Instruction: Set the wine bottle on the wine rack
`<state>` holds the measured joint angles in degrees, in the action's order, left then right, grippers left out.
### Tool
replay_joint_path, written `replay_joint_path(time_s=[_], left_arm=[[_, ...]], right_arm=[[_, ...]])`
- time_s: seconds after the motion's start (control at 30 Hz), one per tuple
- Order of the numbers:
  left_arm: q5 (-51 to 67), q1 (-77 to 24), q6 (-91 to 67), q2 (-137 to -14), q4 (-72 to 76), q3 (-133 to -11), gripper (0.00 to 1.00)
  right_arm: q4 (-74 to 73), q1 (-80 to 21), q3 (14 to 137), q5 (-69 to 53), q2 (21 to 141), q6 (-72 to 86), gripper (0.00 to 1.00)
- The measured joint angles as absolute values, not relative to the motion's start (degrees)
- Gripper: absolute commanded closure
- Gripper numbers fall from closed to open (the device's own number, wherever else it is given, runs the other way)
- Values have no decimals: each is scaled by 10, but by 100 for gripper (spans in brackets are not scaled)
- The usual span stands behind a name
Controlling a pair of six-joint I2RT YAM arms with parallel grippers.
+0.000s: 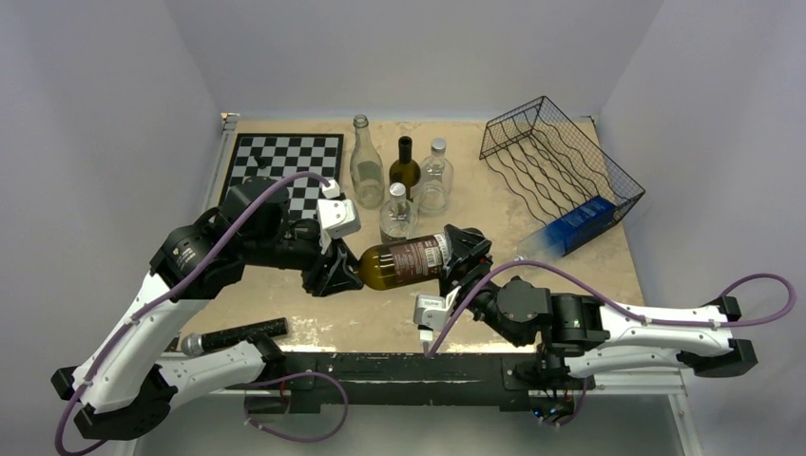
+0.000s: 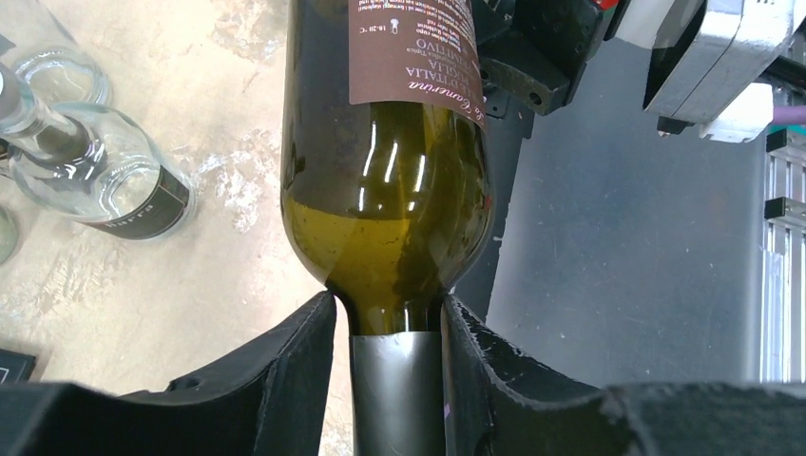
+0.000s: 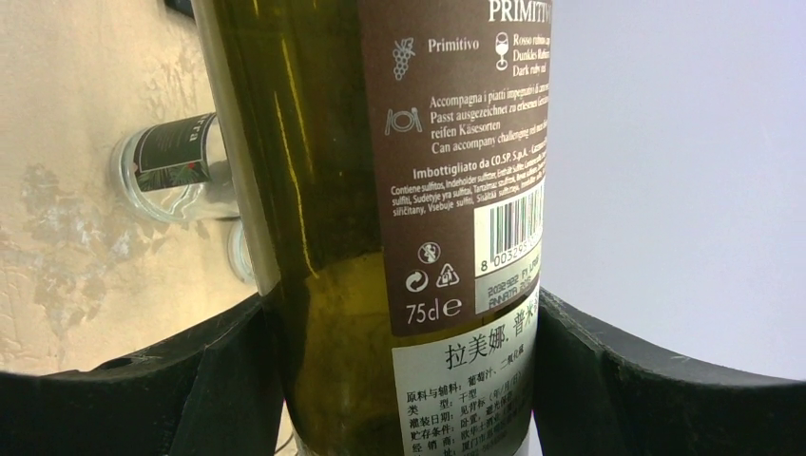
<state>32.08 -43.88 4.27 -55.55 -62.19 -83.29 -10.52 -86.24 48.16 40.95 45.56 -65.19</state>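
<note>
The wine bottle (image 1: 404, 263) lies on its side between the 2 grippers, over the near middle of the table (image 1: 380, 321) and well apart from the wine rack (image 1: 556, 161). Its neck points toward the left arm and its base toward the right.

The left gripper (image 1: 340, 275) is clamped on the neck. In the left wrist view its 2 black fingers (image 2: 285, 366) press on either side of the dark foil capsule, just below the shoulder. The right gripper (image 1: 463, 255) is clamped on the lower body. In the right wrist view its fingers (image 3: 219, 380) hug the glass on both sides at the back label, with its barcode and "75 cl" mark.

The glass is olive green and looks paler at the shoulder. The bottle looks empty in these views.

The wine rack stands at the far right of the table, tilted, with its wavy wire rows open toward the camera. One bottle is in it. This blue and clear bottle lies at its near, lower end.

4 other bottles stand upright in a cluster at the far middle. These are a tall clear bottle (image 1: 365, 171), a dark green bottle (image 1: 405, 169), a clear bottle with a silver cap (image 1: 435, 180) and a shorter clear bottle (image 1: 397, 217) nearest the held one. The 3 clear ones look empty. A chessboard (image 1: 285, 161) lies flat at the far left, beside the cluster.
</note>
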Motion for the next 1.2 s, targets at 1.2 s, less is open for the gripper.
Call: replay_joint_path(time_s=[1.2], left_arm=[[328,-448,72,-577,-644,-808,56]], right_arm=[[-209,-865,519,367,459,-570,100]])
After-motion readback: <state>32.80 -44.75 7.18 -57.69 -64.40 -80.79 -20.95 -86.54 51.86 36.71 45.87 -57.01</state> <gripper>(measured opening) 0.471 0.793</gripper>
